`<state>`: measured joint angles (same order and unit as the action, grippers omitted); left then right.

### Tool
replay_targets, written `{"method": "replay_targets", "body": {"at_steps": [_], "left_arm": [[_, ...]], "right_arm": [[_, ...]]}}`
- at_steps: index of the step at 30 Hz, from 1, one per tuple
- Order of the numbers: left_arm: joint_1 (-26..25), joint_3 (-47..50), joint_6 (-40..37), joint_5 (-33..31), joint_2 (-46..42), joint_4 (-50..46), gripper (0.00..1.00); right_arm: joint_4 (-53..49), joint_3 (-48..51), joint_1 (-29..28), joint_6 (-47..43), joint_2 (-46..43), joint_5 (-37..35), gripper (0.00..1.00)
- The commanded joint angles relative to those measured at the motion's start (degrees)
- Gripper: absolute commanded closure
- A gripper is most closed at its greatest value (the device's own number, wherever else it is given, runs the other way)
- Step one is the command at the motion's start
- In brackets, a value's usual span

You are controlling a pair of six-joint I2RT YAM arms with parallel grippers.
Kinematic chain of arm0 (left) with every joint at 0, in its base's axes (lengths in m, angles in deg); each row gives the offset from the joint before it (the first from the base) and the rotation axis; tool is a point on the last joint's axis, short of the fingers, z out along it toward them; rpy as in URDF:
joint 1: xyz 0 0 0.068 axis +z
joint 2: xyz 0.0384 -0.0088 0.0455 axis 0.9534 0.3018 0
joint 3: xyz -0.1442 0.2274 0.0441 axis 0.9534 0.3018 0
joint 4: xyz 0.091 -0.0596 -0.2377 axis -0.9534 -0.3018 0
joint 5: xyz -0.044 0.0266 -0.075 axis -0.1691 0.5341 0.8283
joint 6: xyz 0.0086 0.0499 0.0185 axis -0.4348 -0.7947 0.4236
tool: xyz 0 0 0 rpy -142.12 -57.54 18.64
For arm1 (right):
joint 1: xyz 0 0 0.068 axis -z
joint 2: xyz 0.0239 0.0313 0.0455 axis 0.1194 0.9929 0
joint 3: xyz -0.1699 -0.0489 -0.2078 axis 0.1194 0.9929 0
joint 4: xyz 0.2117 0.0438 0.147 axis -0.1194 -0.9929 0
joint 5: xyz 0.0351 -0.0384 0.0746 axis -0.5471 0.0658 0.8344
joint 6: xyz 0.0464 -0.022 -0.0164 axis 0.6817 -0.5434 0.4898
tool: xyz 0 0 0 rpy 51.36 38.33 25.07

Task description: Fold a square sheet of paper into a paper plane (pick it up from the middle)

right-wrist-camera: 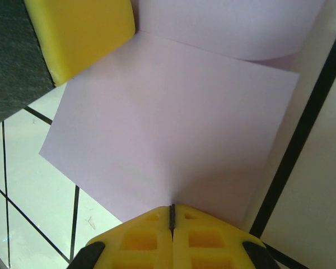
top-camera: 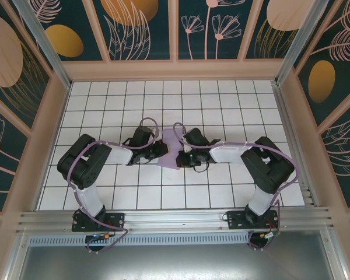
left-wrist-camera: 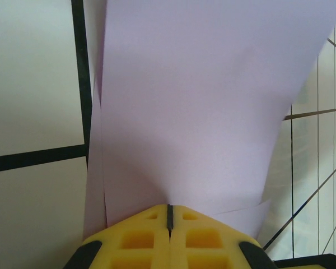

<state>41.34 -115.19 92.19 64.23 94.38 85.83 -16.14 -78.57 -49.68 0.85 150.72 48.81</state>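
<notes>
The square sheet of paper (top-camera: 172, 144), pale lavender, is held between the two arms on the middle of the tiled table. It lies doubled over, and the left wrist view shows overlapping layers of the sheet (left-wrist-camera: 196, 101) with offset edges. My left gripper (top-camera: 163, 153) is shut on the paper's left edge, its yellow fingertips (left-wrist-camera: 151, 232) pressed together on it. My right gripper (top-camera: 181, 156) is shut on the opposite edge of the sheet (right-wrist-camera: 173, 123). In the right wrist view, one yellow finger of the left gripper (right-wrist-camera: 81, 33) shows beyond the paper.
The white tiled table (top-camera: 163, 105) with black grid lines stretches behind and to both sides of the arms. Low pale walls (top-camera: 175, 70) fence it at the back and sides. An aluminium rail (top-camera: 175, 219) carries the arm bases at the near edge.
</notes>
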Motion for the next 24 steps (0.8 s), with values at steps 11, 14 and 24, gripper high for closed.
{"method": "replay_targets", "body": {"at_steps": [11, 14, 24], "left_arm": [[0.05, 0.43, 1.05, -2.74, -12.67, -3.63, 0.60], [-0.06, 2.44, 2.38, -1.39, -13.44, -1.91, 0.59], [-2.69, 6.42, 6.49, -0.73, -11.69, 2.76, 0.70]], "right_arm": [[4.05, 0.46, 2.52, 4.07, -6.45, -1.45, 0.97], [4.41, 1.54, 2.77, 4.29, -6.77, 0.20, 0.96], [6.95, 3.19, 0.74, 5.58, -3.15, 7.08, 1.00]]}}
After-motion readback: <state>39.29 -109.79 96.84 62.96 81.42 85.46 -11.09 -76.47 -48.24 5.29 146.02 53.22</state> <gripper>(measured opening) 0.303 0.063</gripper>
